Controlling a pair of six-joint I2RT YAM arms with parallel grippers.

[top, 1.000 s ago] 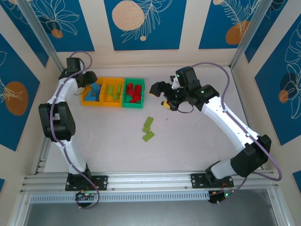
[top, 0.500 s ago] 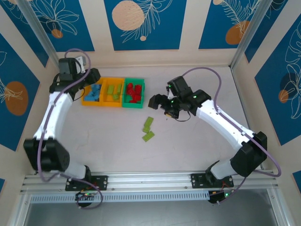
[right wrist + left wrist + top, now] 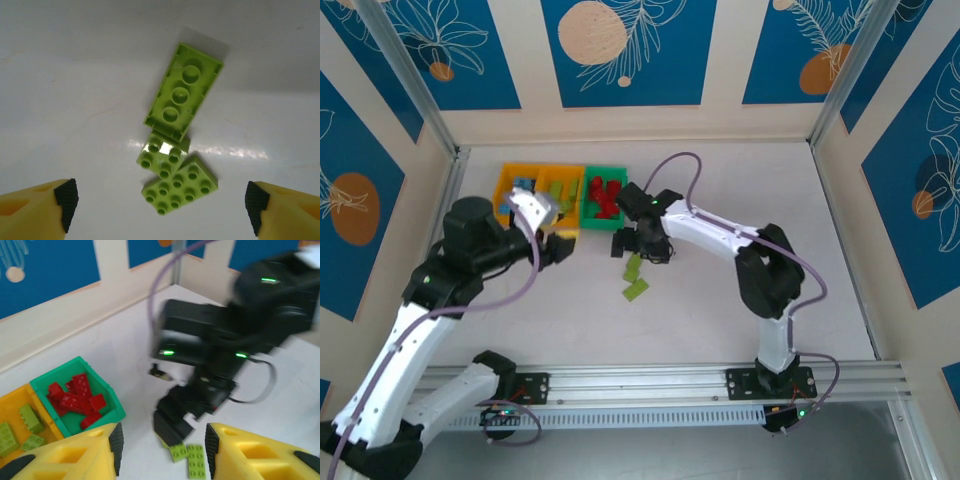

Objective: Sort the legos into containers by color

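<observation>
**Pick-up of a lime brick (step judged from the layout).** Nearest the arm bases, three lime bricks lie clustered on the table (image 3: 720, 320). A studded block (image 3: 180, 187) touches a small brick (image 3: 162, 152), which in turn touches a long brick (image 3: 184, 92) lying underside up. The right gripper (image 3: 640, 247) hangs just over the cluster, jaws wide apart and empty. The left gripper (image 3: 162, 447) hovers beside it, jaws apart with nothing between them. Farthest back stand the bins (image 3: 545, 170) in a row. The green bin (image 3: 112, 415) holds red bricks (image 3: 75, 399), and the middle bin (image 3: 15, 391) holds lime ones.

Take one brick only. The long brick probably gives the cleanest grip, since its long sides are free. Set the fingers across its narrow width, well away from the end that meets the small brick, and descend straight so that neighbour is not dragged along. The two arms are close together, so the carry to the middle bin should avoid the left arm.
</observation>
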